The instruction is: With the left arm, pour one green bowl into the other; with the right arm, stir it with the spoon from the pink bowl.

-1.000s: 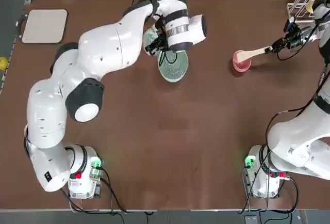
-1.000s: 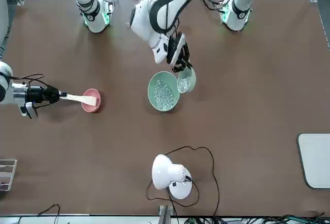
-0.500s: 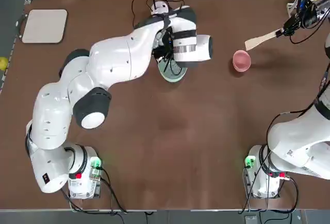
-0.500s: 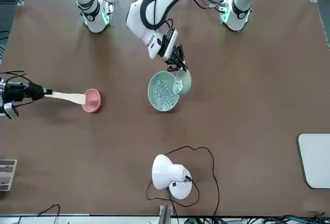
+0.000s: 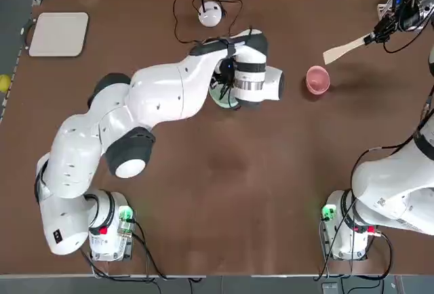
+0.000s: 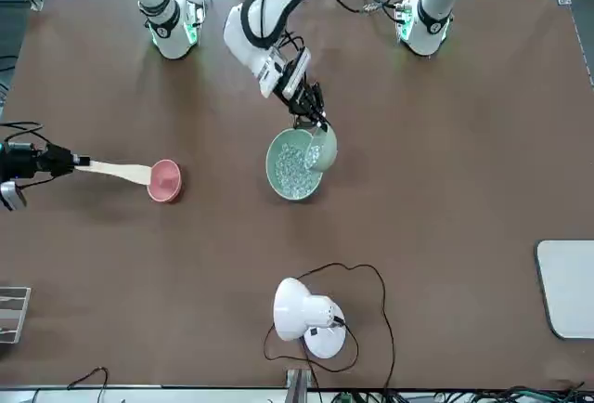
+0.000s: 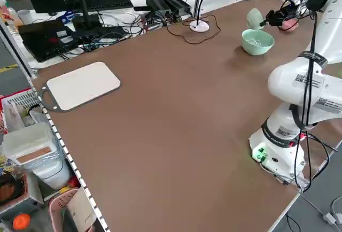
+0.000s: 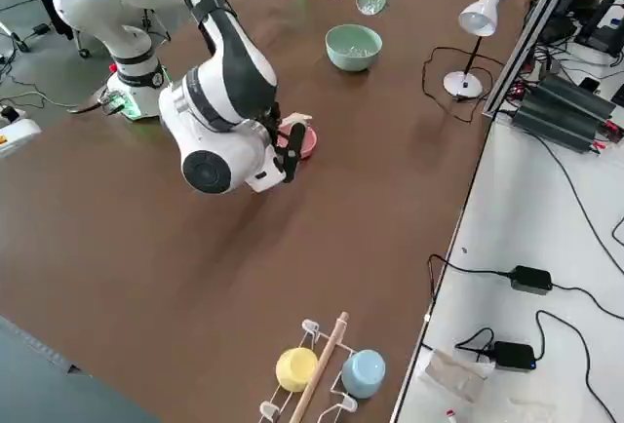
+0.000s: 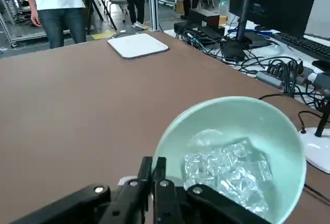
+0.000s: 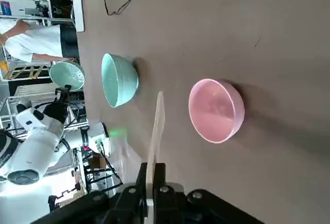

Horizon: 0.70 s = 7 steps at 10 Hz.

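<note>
Front view: left hand [image 6: 309, 120] grips tilted small green bowl [image 6: 320, 149].

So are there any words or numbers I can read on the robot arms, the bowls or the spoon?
None that can be read.
Left arm: small dark square stickers with print beside them, too small to read.
Left arm's base: a tiny dark label, too small to read.
Small green bowl, large green bowl, pink bowl and wooden spoon: plain, no writing.
</note>
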Available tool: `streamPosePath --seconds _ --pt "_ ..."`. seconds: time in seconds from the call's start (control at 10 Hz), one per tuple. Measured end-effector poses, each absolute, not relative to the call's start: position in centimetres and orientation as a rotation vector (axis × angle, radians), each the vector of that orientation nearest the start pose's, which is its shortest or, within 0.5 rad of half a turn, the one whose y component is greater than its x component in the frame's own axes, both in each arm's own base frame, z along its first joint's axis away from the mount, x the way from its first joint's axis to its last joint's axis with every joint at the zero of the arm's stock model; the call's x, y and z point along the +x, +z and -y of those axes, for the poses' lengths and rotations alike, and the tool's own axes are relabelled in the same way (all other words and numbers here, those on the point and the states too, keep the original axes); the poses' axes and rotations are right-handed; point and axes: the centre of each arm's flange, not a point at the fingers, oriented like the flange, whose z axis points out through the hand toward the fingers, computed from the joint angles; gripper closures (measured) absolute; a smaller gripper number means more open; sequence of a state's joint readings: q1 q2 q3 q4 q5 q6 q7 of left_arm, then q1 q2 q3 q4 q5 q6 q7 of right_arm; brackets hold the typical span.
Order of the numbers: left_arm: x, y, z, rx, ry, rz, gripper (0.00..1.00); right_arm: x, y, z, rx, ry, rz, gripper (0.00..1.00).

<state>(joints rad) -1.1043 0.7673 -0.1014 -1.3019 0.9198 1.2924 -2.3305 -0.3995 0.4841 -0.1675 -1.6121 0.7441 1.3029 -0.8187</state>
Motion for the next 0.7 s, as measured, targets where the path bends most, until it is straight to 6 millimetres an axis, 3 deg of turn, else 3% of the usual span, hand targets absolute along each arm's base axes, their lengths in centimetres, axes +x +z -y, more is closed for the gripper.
streamPosePath --seconds 0.7 --pt "33.7 22.3 57.8 -1.892 -1.433 0.963 0.96 57.2 42.4 17.9 -2.356 0.198 0.136 0.94"
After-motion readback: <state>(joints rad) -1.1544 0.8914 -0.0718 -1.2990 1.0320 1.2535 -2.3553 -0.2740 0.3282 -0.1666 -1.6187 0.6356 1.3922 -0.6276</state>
